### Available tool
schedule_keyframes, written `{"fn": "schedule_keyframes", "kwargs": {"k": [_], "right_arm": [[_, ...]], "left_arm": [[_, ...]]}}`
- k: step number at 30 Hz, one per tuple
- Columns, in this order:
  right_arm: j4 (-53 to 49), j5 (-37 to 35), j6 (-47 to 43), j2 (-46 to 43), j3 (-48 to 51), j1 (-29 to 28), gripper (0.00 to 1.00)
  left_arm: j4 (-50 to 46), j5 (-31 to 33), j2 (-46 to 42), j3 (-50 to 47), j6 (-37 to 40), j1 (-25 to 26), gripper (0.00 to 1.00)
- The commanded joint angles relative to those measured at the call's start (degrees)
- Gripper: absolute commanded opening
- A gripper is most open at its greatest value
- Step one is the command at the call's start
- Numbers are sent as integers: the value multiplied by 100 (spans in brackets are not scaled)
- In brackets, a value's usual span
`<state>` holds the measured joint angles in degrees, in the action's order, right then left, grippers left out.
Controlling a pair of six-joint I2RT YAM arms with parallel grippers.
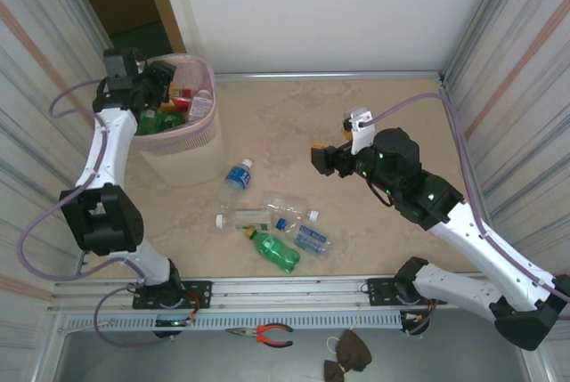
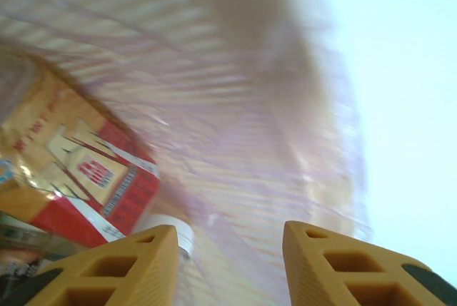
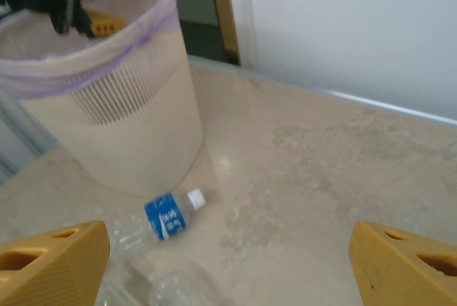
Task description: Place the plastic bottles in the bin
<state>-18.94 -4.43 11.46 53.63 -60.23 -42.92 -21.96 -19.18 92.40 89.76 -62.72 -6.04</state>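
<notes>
I saw several plastic bottles (image 1: 169, 120) in the bin (image 1: 184, 156) — some five remaining on the table (image 1: 374, 248) — with left gripper (image 2: 230, 249) and right gripper (image 3: 228, 252) both parted, empty.

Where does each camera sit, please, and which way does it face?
Top external: above and behind the arm bases, looking down on the table; left hand over the bin, right hand mid-table.
Left wrist: on that arm, looking into the bin at a red-and-orange package; own yellow fingers below.
Right wrist: on that arm, facing across the table towards the bin; own yellow fingers in bottom corners.
Shared: top and right wrist both show bin, left hand, blue-labelled bottle.
</notes>
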Motion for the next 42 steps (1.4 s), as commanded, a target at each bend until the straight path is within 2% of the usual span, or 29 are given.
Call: {"fn": "schedule_keyframes", "kwargs": {"k": [1,8,13,15,24,31,36,42], "right_arm": [[-633,531,-189,180,-218,47,86],[-1294,1252,-981,942,-501,48,85],[-1231,1409,-1150,1605,-750,-4,85],[-1130,1488,-902,1956,-943,-15,85],[-1197,1839,1528,3980,-2352,-25,79],[-295,2194,3019,4914,-2523,170,78],[581,2684,3695,5531,-2381,295,74],[1134,2938,3991,6136,-2376,329,73]], "left_arm": [[334,-342,-512,-31,499,-37,44],[245,-564,-1216,-348,1359,-38,48],[4,-654,-1840,-715,2054,-64,50],[-211,-580,-2076,-827,2270,-73,51],[-801,-278,-3093,-1472,2700,-160,55],[-988,-135,-3616,-1781,2765,-161,55],[-1091,-174,-3724,-1839,2774,-167,55],[-1067,-283,-3724,-1913,2698,-165,55]]}}
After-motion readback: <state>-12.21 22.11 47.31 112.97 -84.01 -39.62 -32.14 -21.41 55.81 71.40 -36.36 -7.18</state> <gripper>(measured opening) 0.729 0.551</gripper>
